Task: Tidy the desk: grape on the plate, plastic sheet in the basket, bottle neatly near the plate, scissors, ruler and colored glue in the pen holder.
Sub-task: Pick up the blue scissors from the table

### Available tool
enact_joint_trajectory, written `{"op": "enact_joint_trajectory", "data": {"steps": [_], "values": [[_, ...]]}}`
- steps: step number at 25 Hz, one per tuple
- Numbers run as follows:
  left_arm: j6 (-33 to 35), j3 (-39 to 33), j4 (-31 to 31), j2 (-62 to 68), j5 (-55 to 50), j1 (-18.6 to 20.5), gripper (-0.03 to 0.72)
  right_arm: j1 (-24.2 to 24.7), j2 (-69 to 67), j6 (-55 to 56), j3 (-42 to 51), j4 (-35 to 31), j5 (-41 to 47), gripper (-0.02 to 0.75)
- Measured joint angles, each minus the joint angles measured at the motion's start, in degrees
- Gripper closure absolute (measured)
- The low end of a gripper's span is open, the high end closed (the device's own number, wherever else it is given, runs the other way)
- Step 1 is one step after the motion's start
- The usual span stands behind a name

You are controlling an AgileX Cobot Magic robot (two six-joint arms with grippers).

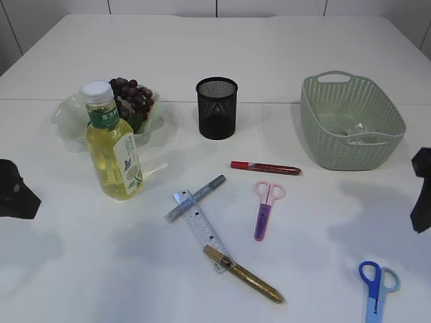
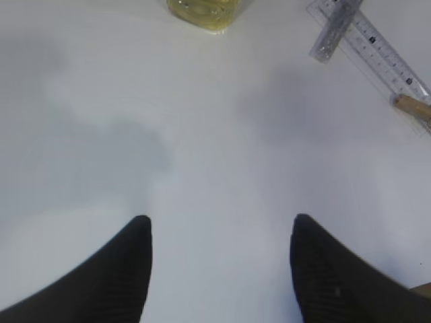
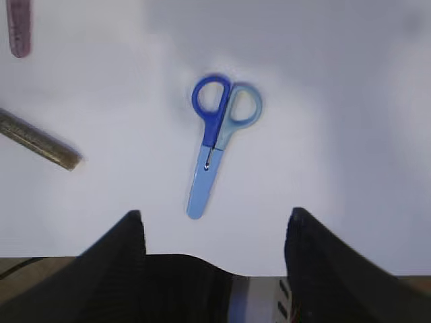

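The grapes [image 1: 132, 96] lie on the pale green plate [image 1: 69, 116] at the back left. The yellow bottle [image 1: 113, 142] stands upright in front of the plate. The black mesh pen holder [image 1: 216, 108] stands at the middle back. The green basket [image 1: 352, 121] holds a clear plastic sheet [image 1: 357, 130]. A red glue pen [image 1: 265, 167], a silver glue pen [image 1: 195, 198], a gold glue pen [image 1: 244, 274], a clear ruler [image 1: 200, 229], pink scissors [image 1: 264, 208] and blue scissors [image 1: 376, 288] lie on the table. My left gripper [image 2: 219, 229] is open over bare table. My right gripper [image 3: 214, 225] is open high above the blue scissors [image 3: 217, 140].
The table [image 1: 81, 269] is white. In the left wrist view the bottle's base [image 2: 205, 12], the silver pen [image 2: 335, 30] and the ruler [image 2: 380, 54] show at the top. The right wrist view shows the gold pen's tip [image 3: 40, 140] at the left.
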State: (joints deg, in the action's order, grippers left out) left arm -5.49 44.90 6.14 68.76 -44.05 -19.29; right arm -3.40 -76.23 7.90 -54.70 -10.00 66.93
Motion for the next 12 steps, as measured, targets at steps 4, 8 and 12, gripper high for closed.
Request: {"op": "enact_joint_trajectory", "data": {"steps": [4, 8, 12], "values": [[0.0, 2.45, 1.44, 4.58, -3.15, 0.0, 0.219, 0.0, 0.36, 5.93, 5.31, -1.3, -4.44, 0.244], [0.0, 2.64, 1.75, 5.57, -3.87, 0.0, 0.219, -0.89, 0.58, 12.48, 8.85, -1.27, -8.73, 0.249], [0.0, 2.78, 1.85, 5.57, -3.91, 0.0, 0.219, -6.38, 0.71, 22.2, 11.38, 1.53, -14.08, 0.249]]}}
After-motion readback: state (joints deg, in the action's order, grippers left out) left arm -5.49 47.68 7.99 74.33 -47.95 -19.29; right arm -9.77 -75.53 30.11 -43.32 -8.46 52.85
